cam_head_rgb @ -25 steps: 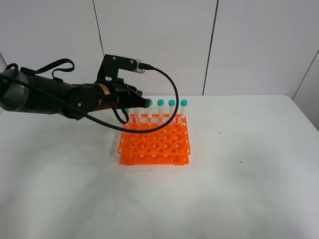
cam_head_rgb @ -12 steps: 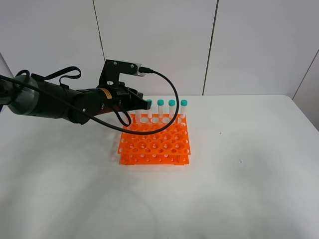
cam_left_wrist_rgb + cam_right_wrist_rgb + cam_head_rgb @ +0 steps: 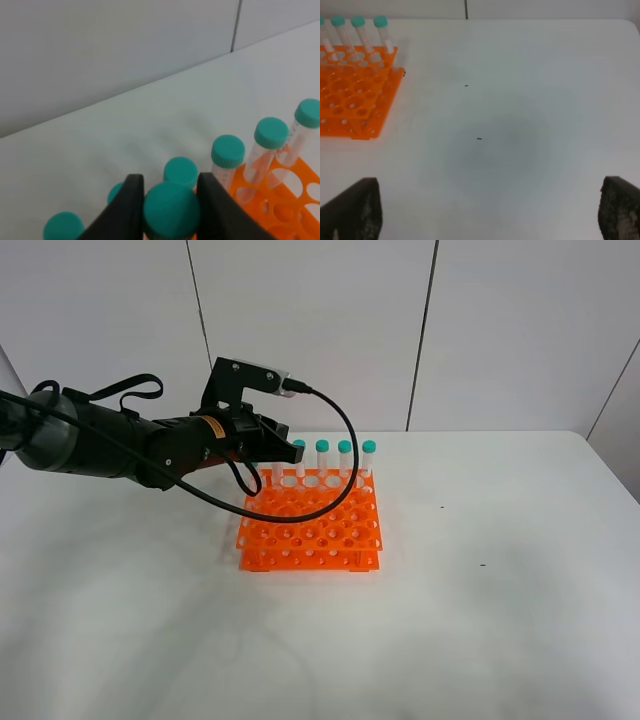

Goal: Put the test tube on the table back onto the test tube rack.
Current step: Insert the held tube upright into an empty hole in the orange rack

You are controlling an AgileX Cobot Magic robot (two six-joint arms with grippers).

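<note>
1. Left gripper [image 3: 170, 192]: black, smooth, tapered fingers [image 3: 131, 205]. Clamped on the tube's cap, one finger per side. Prob. gripped at the cap because it's the widest part & leaves the body free to drop into a hole.
2. Tube [image 3: 171, 212]: slim clear plastic w/ round teal-green screw cap; body mostly hidden under the cap in wrist view. Location: off the table, carried at the rack's back-left area, in among the standing row. Tip in a hole or not: can't tell.
3. Rack [image 3: 310, 525]: bright orange plastic, approx. square, two tiers, grid of round holes. Sits flat mid-table; front rows vacant.
4. Other tubes [image 3: 345, 460]: same type, upright in the back row, caps up; the two tiers of holes keep them vertical. Wrist view shows caps on both sides of the held one, so the slot looks tight.
5. Table [image 3: 480, 620]: plain white, matte, rounded corners, a few tiny dark specks.
6. Right gripper [image 3: 485, 220]: dark fingers spread wide, nothing between them. Hangs over bare table, well apart from the rack; judged idle & parked clear of the left arm.
7. Step in hand (judgement): lowering the tube into the back row; needs a straight vertical drop, then let go once it's seated.
</note>
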